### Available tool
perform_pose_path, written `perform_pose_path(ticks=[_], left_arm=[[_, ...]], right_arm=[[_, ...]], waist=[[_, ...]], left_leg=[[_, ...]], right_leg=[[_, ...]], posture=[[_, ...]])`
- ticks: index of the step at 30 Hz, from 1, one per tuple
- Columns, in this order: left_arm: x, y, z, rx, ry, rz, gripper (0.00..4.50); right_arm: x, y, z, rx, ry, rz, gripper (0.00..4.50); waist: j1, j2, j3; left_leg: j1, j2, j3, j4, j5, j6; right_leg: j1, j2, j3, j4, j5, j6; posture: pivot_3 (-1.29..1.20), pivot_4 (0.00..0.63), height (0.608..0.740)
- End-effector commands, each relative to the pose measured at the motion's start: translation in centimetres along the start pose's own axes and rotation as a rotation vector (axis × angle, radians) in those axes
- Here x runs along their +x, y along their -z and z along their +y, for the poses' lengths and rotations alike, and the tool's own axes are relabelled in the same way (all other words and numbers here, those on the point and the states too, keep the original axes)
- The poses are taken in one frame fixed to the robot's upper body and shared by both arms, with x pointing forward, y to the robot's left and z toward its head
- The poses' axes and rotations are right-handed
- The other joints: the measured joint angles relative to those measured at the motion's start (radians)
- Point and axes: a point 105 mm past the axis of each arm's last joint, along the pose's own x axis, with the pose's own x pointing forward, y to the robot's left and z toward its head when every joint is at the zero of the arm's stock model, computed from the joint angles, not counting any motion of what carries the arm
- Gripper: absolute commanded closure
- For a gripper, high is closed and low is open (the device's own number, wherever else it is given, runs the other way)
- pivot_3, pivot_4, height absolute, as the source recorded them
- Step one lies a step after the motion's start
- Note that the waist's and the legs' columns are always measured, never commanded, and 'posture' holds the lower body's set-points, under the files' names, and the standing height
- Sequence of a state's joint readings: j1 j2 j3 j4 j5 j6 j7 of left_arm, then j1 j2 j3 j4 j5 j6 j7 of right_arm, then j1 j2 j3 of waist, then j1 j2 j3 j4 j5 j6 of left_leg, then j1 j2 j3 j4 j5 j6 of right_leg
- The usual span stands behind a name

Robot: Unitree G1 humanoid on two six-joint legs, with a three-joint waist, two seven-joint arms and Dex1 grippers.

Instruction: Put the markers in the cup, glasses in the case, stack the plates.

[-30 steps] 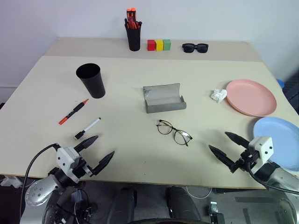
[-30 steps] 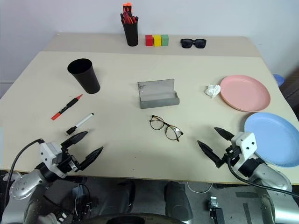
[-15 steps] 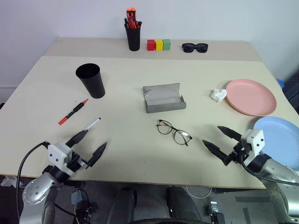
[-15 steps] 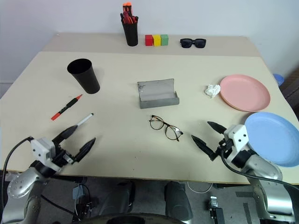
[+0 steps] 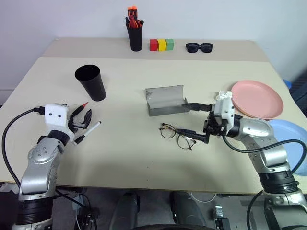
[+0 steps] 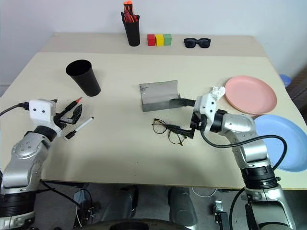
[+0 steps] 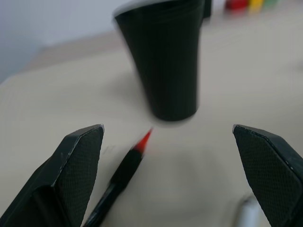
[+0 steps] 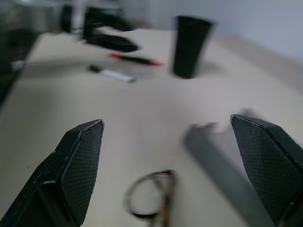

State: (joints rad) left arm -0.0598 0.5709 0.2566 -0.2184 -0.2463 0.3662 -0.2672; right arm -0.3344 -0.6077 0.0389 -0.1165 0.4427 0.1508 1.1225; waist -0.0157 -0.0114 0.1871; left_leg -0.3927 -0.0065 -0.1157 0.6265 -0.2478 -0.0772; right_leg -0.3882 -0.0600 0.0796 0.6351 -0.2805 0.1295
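The left hand [image 5: 81, 118] hangs wide open and empty over the two markers [image 5: 88, 132], near the cup [image 5: 90, 82]. The right hand [image 5: 193, 121] is also wide open and empty, just beside the glasses [image 5: 178, 136] and the open case [image 5: 165, 100]. Pink plate [image 5: 257, 98] and blue plate [image 5: 290, 145] lie apart on the desk [image 5: 129, 158].

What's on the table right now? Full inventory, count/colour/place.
cup: 1, black, left side
markers: 2, red-ended and white-part, near left edge by left pincer
case: 1, grey, open, centre
glasses: 1, dark wire frame, in front of case
plates: 2, pink at right, blue nearer the right edge
crumpled paper: 1, white, beside pink plate
pen holder: 1, black, orange-red pens, back
blocks: 3, red, yellow, green, back
sunglasses: 1, black, back
left pincer: open, over markers
right pincer: open, by glasses and case
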Motion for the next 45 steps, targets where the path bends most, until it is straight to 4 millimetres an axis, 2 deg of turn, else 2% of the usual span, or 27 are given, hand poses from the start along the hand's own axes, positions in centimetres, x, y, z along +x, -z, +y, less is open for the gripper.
perform_pose_path(ticks=[1,5,10,15,25,27,31,39,45], left_arm=[[-0.3,-0.8,-1.3,0.134,0.158,0.046,0.0],[-0.7,-0.5,-0.9,0.149,0.223,0.094,0.0],[-1.0,-0.2,-1.1,0.011,0.35,0.169,0.0],[-1.7,-0.5,-1.7,-0.045,0.435,0.254,0.0],[-2.7,-1.0,-1.4,-0.041,0.437,0.38,0.0],[-2.7,-0.8,-1.3,-0.002,0.444,0.418,0.0],[-3.6,1.0,-1.2,0.017,0.467,0.573,0.0],[-3.9,2.5,-1.8,0.001,0.479,0.685,0.0],[-3.3,3.2,-0.4,0.001,0.419,0.745,0.0]], right_arm=[[0.3,0.2,0.4,0.0,-0.047,0.002,0.11],[0.6,0.5,0.2,0.008,-0.048,-0.003,0.11],[0.5,1.1,-0.8,0.037,-0.035,-0.028,0.11],[0.5,1.1,-1.2,0.035,-0.048,-0.034,0.11],[0.6,1.2,-1.1,0.043,-0.077,-0.036,0.11],[0.7,1.3,-1.1,0.044,-0.08,-0.036,0.11],[0.8,1.2,-1.1,0.043,-0.081,-0.039,0.11],[0.9,1.0,-1.1,0.043,-0.076,-0.045,0.11],[0.8,0.7,-1.1,0.044,-0.071,-0.046,0.11]], waist=[[-0.001,0.0,0.0],[-0.005,0.001,0.001],[-0.008,0.001,0.001],[-0.008,0.001,0.001],[-0.013,0.001,0.002],[-0.017,0.0,0.003],[-0.029,0.0,0.003],[-0.029,0.0,0.004],[-0.029,0.001,0.004]], left_leg=[[0.0,0.0,0.0,0.0,0.0,0.0],[0.0,0.0,0.001,0.001,0.0,0.0],[0.001,0.0,0.001,0.002,0.0,-0.001],[0.001,0.0,0.001,0.002,0.0,0.0],[0.001,0.0,0.001,0.002,0.0,-0.001],[0.001,0.0,0.0,0.002,0.0,-0.001],[0.001,0.0,0.001,0.002,0.0,-0.001],[0.001,0.0,0.001,0.002,0.0,-0.001],[0.002,0.0,0.001,0.003,0.0,-0.001]], right_leg=[[0.0,0.0,0.0,0.0,0.0,0.0],[0.0,-0.001,0.0,0.0,0.0,0.0],[0.0,0.0,0.0,0.002,0.0,-0.001],[0.0,0.0,0.0,0.002,0.0,-0.001],[-0.001,0.0,0.0,0.004,0.0,-0.001],[-0.001,0.0,0.0,0.006,0.0,-0.001],[-0.002,0.0,0.0,0.006,0.0,-0.001],[-0.005,0.001,0.001,0.011,0.0,-0.002],[-0.004,0.001,0.001,0.012,0.0,-0.002]], posture=[[0.0,0.15,0.74],[0.0,0.15,0.74],[0.0,0.15,0.74],[0.0,0.15,0.74],[0.0,0.15,0.74],[0.0,0.15,0.74],[0.0,0.15,0.74],[0.0,0.15,0.74],[0.0,0.15,0.74]])
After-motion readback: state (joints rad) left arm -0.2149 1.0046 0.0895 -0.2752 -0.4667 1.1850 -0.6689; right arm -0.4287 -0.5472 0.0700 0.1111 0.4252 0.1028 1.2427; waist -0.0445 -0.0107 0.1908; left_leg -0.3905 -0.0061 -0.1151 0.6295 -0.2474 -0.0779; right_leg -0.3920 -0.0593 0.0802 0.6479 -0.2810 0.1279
